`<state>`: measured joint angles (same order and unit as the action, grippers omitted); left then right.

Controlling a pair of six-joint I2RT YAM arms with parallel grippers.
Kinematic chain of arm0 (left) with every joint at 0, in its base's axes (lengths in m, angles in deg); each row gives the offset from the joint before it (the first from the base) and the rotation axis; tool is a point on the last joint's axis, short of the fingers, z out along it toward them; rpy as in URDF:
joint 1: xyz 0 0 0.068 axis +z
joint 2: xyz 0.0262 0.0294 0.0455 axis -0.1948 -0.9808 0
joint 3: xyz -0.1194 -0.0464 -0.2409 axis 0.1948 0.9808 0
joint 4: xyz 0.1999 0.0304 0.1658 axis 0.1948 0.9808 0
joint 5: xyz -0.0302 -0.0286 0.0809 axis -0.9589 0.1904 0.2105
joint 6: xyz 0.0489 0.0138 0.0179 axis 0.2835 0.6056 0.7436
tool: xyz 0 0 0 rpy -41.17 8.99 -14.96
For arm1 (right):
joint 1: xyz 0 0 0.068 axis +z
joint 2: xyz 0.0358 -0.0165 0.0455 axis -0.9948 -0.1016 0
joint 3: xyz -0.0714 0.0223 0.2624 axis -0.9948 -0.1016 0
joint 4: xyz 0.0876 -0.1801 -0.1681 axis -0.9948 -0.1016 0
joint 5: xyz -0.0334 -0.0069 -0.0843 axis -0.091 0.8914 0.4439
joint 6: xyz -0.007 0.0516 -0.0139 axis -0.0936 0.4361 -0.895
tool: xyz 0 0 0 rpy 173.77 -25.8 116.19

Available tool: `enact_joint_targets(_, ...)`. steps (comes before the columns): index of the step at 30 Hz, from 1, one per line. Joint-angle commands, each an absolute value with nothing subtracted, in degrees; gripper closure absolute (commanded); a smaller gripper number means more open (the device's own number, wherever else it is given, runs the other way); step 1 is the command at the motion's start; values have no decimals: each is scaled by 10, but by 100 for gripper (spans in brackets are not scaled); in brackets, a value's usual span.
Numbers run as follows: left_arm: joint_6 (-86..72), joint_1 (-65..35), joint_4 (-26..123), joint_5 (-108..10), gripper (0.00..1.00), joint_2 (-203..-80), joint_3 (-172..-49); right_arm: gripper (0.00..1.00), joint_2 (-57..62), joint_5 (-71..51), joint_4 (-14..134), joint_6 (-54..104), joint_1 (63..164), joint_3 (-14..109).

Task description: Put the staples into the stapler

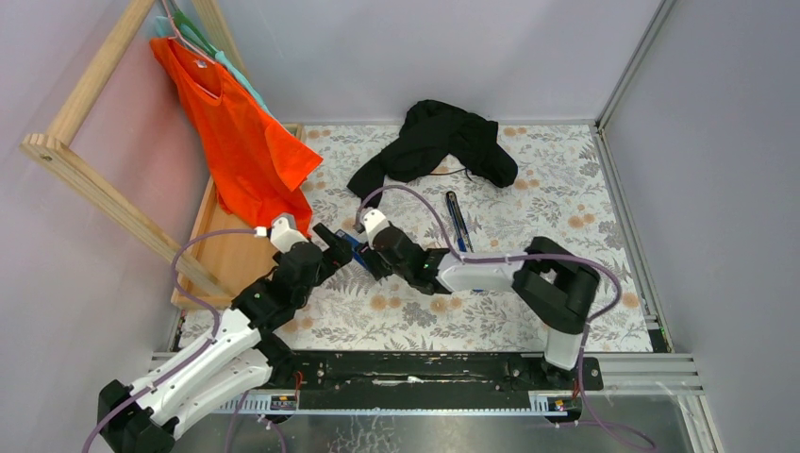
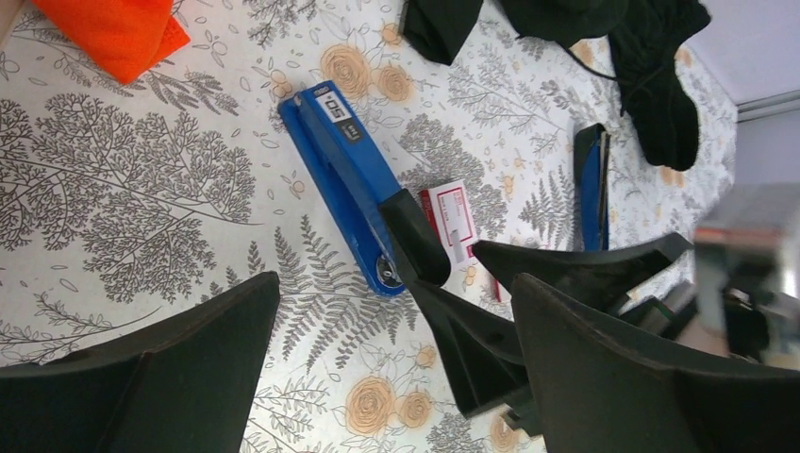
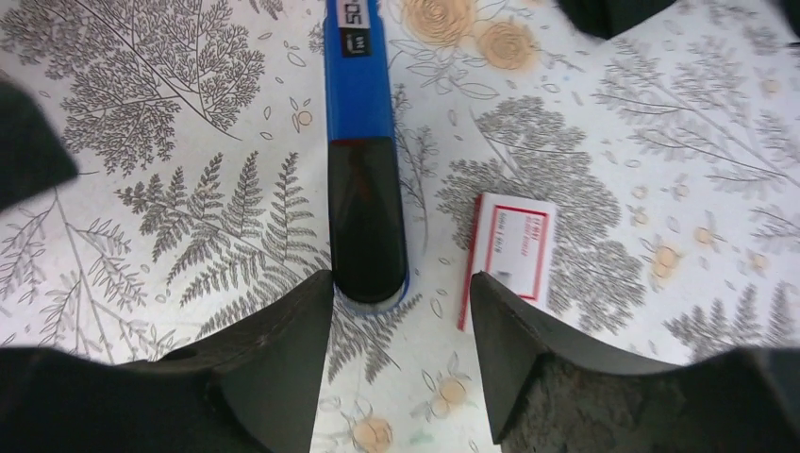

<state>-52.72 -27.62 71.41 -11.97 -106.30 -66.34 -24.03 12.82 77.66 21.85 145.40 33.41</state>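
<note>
A blue stapler (image 3: 358, 90) with a black front part (image 3: 368, 217) lies flat on the floral table; it also shows in the left wrist view (image 2: 341, 160) and from above (image 1: 352, 242). The white-and-red staple box (image 3: 514, 243) lies beside its front end, also in the left wrist view (image 2: 451, 219). The grey staple tray is out of view. My right gripper (image 3: 404, 326) is open and empty, its fingertips just by the stapler's front end, the right one at the box's edge. My left gripper (image 2: 396, 377) is open and empty, facing the stapler from the other side (image 1: 332, 242).
A second blue-and-black stapler-like tool (image 1: 458, 222) lies further back right. A black garment (image 1: 434, 142) lies at the back. An orange shirt (image 1: 241, 142) hangs on a wooden rack (image 1: 94, 179) at the left. Walls close the table at the back and right.
</note>
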Motion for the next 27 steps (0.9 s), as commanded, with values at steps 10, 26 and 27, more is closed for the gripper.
enact_joint_targets(10, -462, -275, 691, -205, 0, -1092, -741, 29, 5, 242, 652, 292, 1388, 194)
enact_joint_targets(26, -449, -282, 557, -393, 0, -1258, -803, 35, 116, 222, 529, 380, 1265, 96)
enact_joint_targets(27, -451, -282, 548, -399, 0, -1266, -804, 36, 113, 216, 529, 385, 1260, 94)
